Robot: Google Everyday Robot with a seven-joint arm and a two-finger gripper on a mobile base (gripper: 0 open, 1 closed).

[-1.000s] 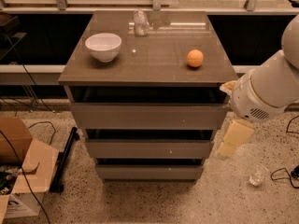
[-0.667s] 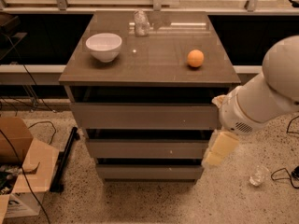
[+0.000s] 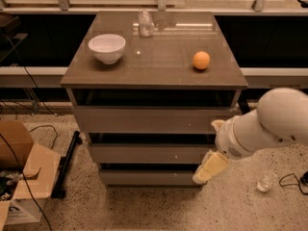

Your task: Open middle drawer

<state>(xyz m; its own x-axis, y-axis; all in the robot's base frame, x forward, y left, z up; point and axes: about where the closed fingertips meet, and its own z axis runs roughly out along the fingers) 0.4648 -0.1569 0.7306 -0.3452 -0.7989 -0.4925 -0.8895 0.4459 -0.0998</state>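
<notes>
The middle drawer point(image 3: 149, 154) is a flat grey-brown front with a tiny pale speck, second of three in the cabinet, and it sits flush with a dark gap above it. The top drawer point(image 3: 149, 119) is taller, the bottom drawer point(image 3: 147, 178) is narrowest. My gripper point(image 3: 208, 169) is a pale cream piece at the end of the white arm point(image 3: 264, 126). It hangs in front of the cabinet's lower right corner, overlapping the right end of the middle and bottom drawer fronts.
On the cabinet top point(image 3: 154, 76) stand a white bowl point(image 3: 107, 47), an orange ball point(image 3: 201, 60) and a clear glass point(image 3: 145, 24). A cardboard box point(image 3: 21, 177) and cables lie at the left on the floor. A small clear object point(image 3: 264, 182) lies at the right.
The arm and gripper have moved left and down, from beside the cabinet's right edge to in front of its lower right corner. The drawers have not moved.
</notes>
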